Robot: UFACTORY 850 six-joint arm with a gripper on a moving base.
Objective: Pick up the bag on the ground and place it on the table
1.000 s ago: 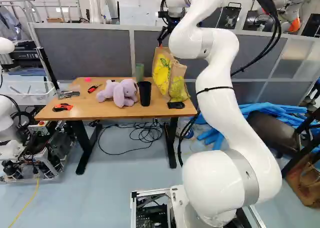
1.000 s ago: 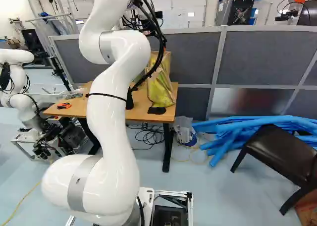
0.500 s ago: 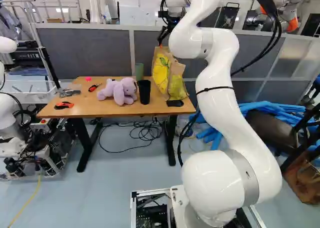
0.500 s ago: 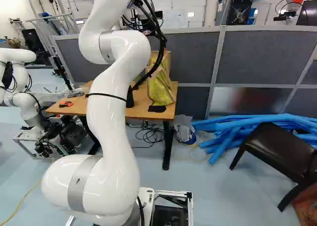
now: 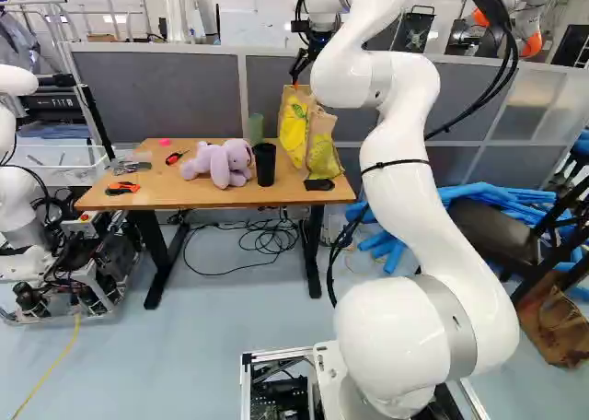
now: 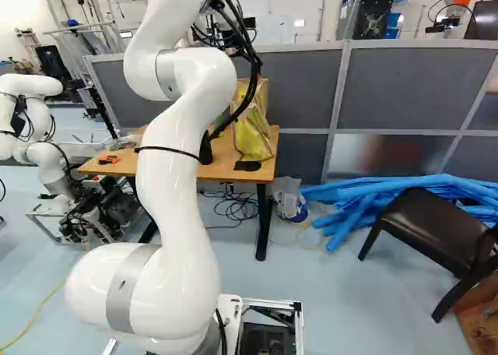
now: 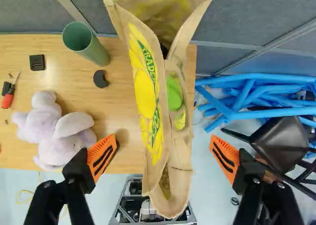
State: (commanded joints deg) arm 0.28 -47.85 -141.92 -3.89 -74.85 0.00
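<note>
Since the earlier frames the base has moved, seemingly backing off a little; the arm (image 5: 419, 190) holds its pose. In the left base view the bag (image 5: 294, 130) stands upright near 1 end of the worktop (image 5: 170, 190), with the black cup (image 5: 265, 164) beside it. In the right base view the arm hides part of the worktop, but the bag shows beyond it. In the wrist view the jaws stand wide apart, the 2 orange pads (image 7: 101, 157) clear of the bag on either side, gripping nothing. The bag looks placed; lift slowly and straight, lest a pad snag its rim.
</note>
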